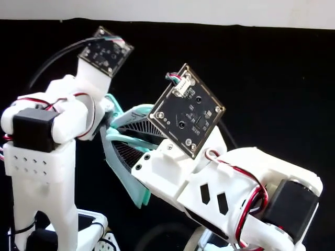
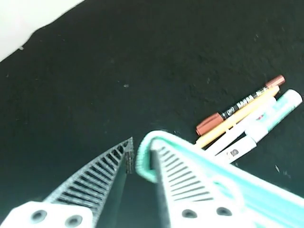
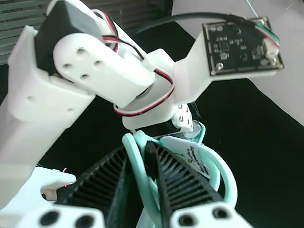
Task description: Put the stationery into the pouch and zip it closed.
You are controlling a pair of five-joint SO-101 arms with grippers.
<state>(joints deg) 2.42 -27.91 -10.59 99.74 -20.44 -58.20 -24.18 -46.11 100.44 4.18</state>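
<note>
1. Left wrist view: the left gripper has its jaws closed on the mint-green rim of the pouch. The pouch is held up off the black table.
2. Right wrist view: the right gripper is clamped on another stretch of the same rim, with the green band pinched between its jaws. The left arm stands just beyond, so the pouch hangs between the 2 grippers.
3. Step in hand, as I judge it: the pouch is being held up, probably to get its mouth open. No packing looks done, since the pens lie bunched together on the table, well in from its pale edge.
4. The next move calls for a free gripper. 1 arm would need to keep the pouch steady and its mouth open while the other lets go and goes down for a pen. I cannot tell whether the zip is open.
5. Each view adds something of its own:
   - The left wrist view gives the pens and the bare table below the pouch.
   - The right wrist view gives the pouch's white label and the left arm close up.
   - The high view gives the right arm leaning in toward the left one, with the pouch lifted between them.
</note>
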